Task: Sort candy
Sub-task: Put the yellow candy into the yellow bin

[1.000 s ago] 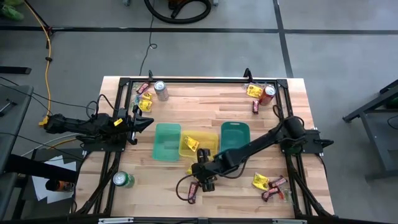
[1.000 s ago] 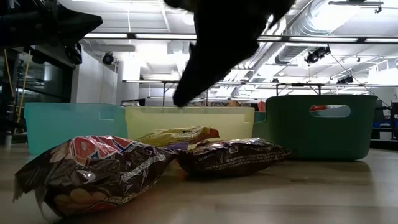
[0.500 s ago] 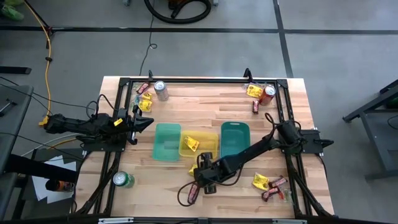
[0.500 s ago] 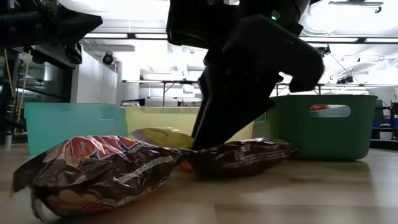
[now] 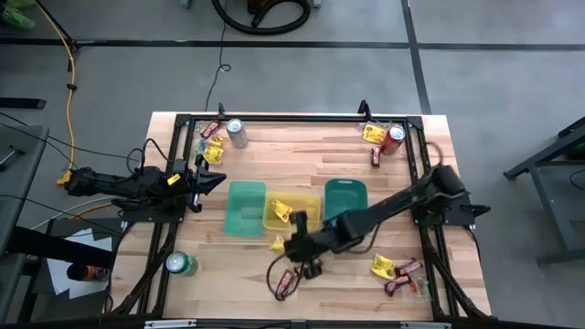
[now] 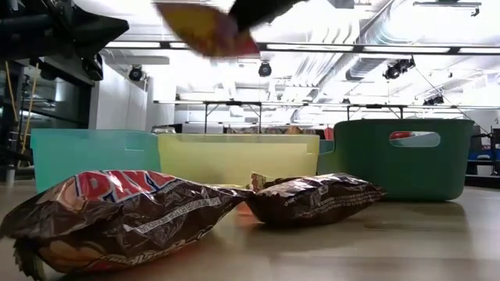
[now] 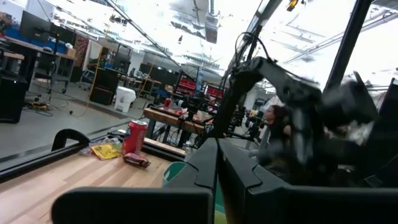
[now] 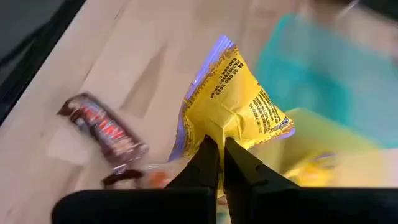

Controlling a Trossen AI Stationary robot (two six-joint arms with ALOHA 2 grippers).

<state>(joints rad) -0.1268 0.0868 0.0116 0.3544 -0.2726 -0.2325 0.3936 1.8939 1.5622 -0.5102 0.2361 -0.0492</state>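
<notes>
Right gripper (image 8: 216, 163) fingers pinch a yellow packet (image 8: 236, 106) shut, hanging corner-up before the yellow bin (image 5: 306, 208); brown bar (image 5: 287, 282) lies slantwise nearby.

Bin: three are being counted, teal (image 5: 246, 208), yellow (image 5: 306, 217) and green (image 5: 345, 199), being shown side by side.

Soda can: three are being counted, silver (image 5: 237, 132), red (image 5: 394, 137) and green (image 5: 180, 264).

Yellow packet: at least five are being counted: beside the silver can (image 5: 214, 152), by the red can (image 5: 372, 133), inside the yellow bin (image 5: 280, 210), just in front of that bin (image 5: 277, 244), and at the right front (image 5: 382, 267). The cluster by the silver can is not being resolved further.

Dark bar: at least five are being counted: (image 5: 210, 129), (image 5: 376, 156), (image 5: 287, 282), (image 5: 408, 267) and (image 5: 395, 286).

Arm: two are being counted, left (image 5: 137, 183) and right (image 5: 388, 212).
</notes>
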